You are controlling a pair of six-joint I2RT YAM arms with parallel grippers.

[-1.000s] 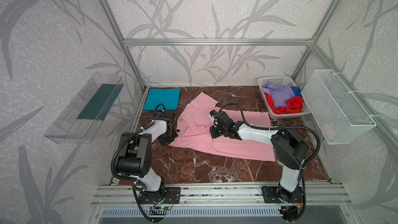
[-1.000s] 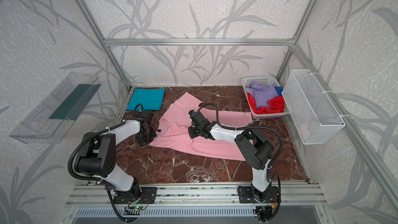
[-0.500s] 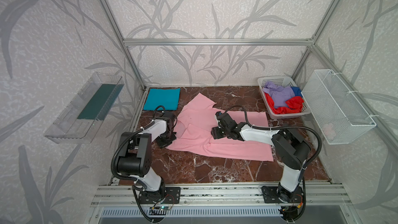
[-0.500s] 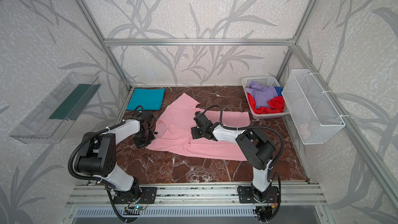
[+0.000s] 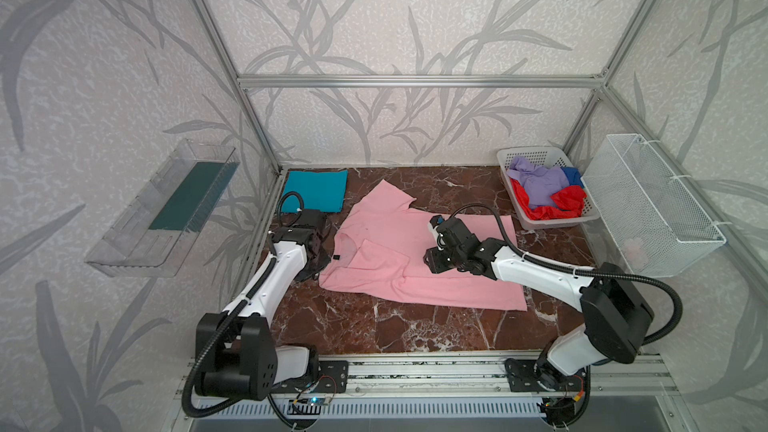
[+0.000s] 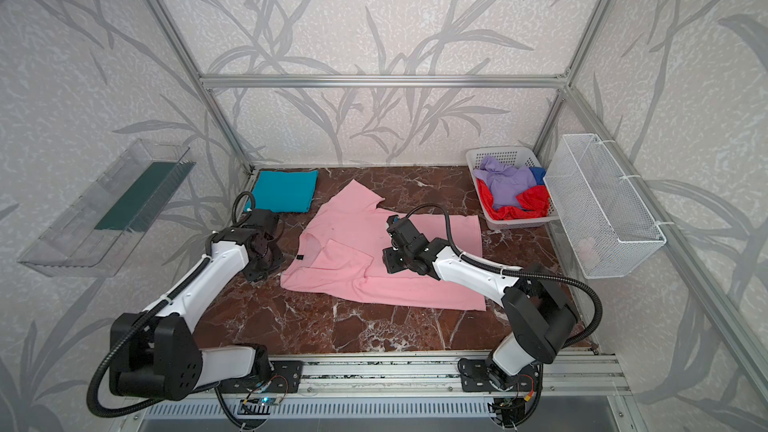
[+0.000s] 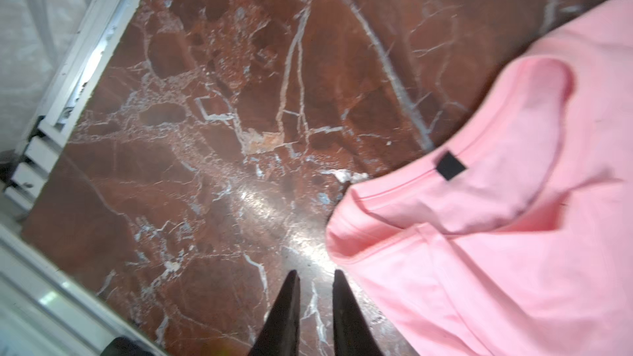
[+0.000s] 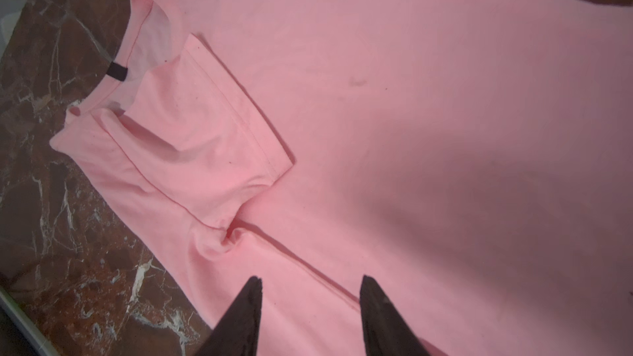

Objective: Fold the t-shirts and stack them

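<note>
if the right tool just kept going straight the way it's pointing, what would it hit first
The light pink fabric t-shirt spread on the brown marble table. The right tool, jaws open, points down at its body near the folded-in sleeve; its height above the cloth is unclear.

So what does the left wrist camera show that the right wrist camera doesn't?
Only the left wrist view: the left claw, slightly open over the bare marble tabletop beside the pink t-shirt. Only the right wrist view: the right claw, open above pink fabric, and the folded-over sleeve's hem. Both: that t-shirt, its dark neck label and the tabletop.
</note>
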